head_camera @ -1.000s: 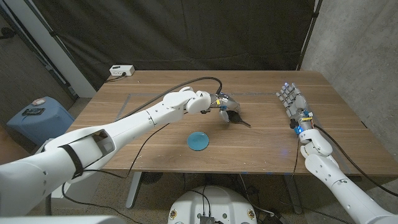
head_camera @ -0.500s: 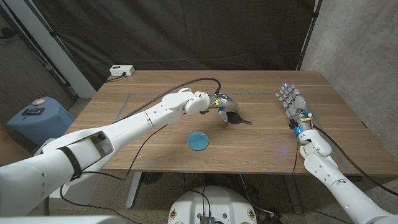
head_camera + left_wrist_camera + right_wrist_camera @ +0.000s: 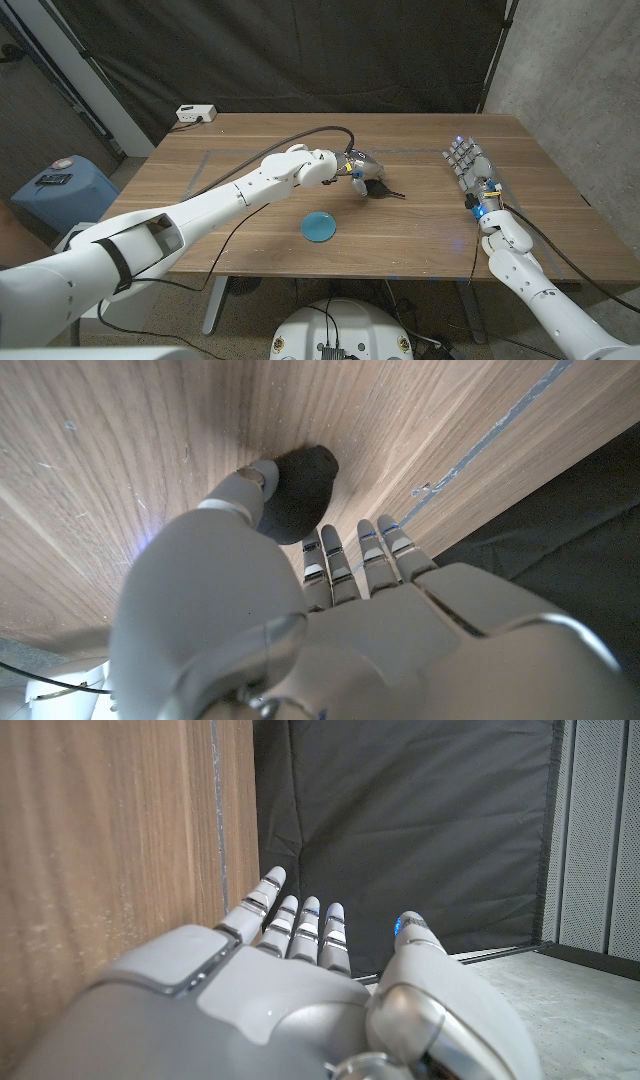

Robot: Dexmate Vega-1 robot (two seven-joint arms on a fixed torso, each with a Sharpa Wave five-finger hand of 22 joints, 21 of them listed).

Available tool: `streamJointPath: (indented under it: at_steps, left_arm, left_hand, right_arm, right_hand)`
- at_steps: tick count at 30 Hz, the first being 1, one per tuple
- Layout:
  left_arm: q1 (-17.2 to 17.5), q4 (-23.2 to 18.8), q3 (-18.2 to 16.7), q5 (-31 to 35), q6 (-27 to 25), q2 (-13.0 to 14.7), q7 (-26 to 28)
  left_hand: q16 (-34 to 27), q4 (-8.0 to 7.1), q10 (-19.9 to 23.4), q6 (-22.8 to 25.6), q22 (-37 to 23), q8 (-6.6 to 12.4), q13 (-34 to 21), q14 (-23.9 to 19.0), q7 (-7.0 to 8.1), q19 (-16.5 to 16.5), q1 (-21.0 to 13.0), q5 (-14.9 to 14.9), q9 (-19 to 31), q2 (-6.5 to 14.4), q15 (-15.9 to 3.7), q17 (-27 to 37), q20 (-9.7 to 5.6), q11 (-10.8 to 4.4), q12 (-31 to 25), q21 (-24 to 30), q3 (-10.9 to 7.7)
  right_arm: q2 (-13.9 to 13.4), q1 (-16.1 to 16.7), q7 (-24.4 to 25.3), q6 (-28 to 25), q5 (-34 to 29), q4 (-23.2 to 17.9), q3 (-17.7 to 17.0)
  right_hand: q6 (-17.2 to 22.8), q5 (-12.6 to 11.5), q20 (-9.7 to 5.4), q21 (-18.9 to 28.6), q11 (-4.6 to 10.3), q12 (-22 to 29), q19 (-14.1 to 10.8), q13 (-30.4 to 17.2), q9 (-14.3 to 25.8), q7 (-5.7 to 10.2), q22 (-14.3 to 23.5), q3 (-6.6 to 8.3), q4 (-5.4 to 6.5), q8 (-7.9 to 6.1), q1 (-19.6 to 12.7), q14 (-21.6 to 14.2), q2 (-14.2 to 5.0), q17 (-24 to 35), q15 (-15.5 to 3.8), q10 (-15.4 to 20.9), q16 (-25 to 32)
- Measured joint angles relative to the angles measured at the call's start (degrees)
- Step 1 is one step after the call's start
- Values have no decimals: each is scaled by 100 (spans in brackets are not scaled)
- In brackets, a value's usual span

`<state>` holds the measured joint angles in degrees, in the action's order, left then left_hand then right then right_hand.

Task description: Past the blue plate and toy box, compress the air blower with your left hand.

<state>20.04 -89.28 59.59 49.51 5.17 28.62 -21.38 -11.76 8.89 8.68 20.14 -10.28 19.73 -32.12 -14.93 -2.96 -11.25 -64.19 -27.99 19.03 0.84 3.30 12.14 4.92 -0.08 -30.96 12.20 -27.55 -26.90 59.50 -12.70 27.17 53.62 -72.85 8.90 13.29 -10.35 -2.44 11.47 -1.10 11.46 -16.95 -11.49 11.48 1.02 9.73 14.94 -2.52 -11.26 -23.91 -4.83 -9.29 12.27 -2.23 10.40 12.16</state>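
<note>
Reaching across the wooden table (image 3: 250,215) in the head view, the left hand (image 3: 360,172) is still open at the black air blower (image 3: 380,188), which lies near the table's middle with its thin nozzle pointing toward three o'clock. The blue plate (image 3: 320,226) sits at seven o'clock from the blower, apart from it. At three o'clock, near the table's edge, the right hand (image 3: 472,170) is open, fingers straight and holding nothing.

From the left wrist view, the left hand (image 3: 300,620) has its thumb (image 3: 245,490) pressed against the dark round blower (image 3: 300,495), the other fingers extended beside it over the wood.

From the right wrist view, the right hand (image 3: 300,990) shows its fingers spread and empty beside the table.
</note>
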Motion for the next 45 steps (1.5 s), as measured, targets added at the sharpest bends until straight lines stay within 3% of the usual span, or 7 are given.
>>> streamJointPath:
  at_steps: [12,15,21,23,30,40,45]
  left_arm:
    - [62,6,2,32,-120,-7,67]
    - [80,16,6,43,-135,-7,104]
    - [128,54,11,92,-136,-3,337]
    - [142,72,14,106,-134,-3,413]
    - [186,145,17,132,-112,-14,631]
    - [248,223,14,176,-10,-10,1133]
    - [274,234,-6,194,21,2,1303]
  left_hand:
    - [0,-69,-132,-102,-29,2,-117,6,-42,51,105,26,53,-54,55,53,52,132,-65,0,70]
    - [-66,-57,40,59,-29,120,-181,-162,-90,-71,103,28,92,-53,25,87,125,151,-230,17,83]
    - [-161,-3,362,418,-29,336,-305,-454,-86,-279,45,71,174,2,-106,156,112,69,-487,85,84]
    - [-182,-2,408,463,-29,362,-327,-509,-92,-310,37,71,185,9,-115,159,100,107,-521,85,85]
    - [-267,-2,740,800,-39,600,-456,-806,-42,-527,-13,76,269,13,-241,247,104,7,-781,180,85]
    - [-466,55,1624,1594,-54,1261,-674,-1603,214,-1040,-235,77,549,-25,-553,439,51,-315,-1269,333,28]
    - [-499,43,1775,1682,-54,1399,-731,-1733,266,-1122,-236,77,630,-24,-627,477,45,-402,-1318,378,19]
  right_arm:
    - [27,1,-37,-37,32,27,-2]
    - [39,-5,-46,-51,45,39,-2]
    - [51,-11,-72,-72,69,47,-2]
    - [54,-12,-78,-78,76,50,-2]
    - [63,-21,-120,-112,109,69,-2]
    - [71,-56,-161,-154,123,106,5]
    - [71,-71,-170,-175,124,110,16]
  right_hand:
    - [0,0,0,0,0,0,0,0,0,0,0,0,0,0,0,0,0,0,0,0,0]
    - [0,0,0,0,0,0,0,0,0,0,0,0,0,0,0,0,0,0,0,0,0]
    - [0,0,0,0,0,0,0,0,0,0,0,0,0,0,0,0,0,0,0,0,0]
    - [0,0,0,0,0,0,0,0,0,0,0,0,0,0,0,0,0,0,0,0,0]
    - [0,0,20,0,0,0,-20,0,0,0,0,25,-25,0,0,0,0,0,0,0,0]
    - [0,0,20,0,0,0,-20,0,0,0,0,25,-25,0,0,0,0,0,0,0,0]
    - [0,0,20,0,0,0,-20,0,0,0,0,24,-24,0,0,0,0,0,0,0,0]
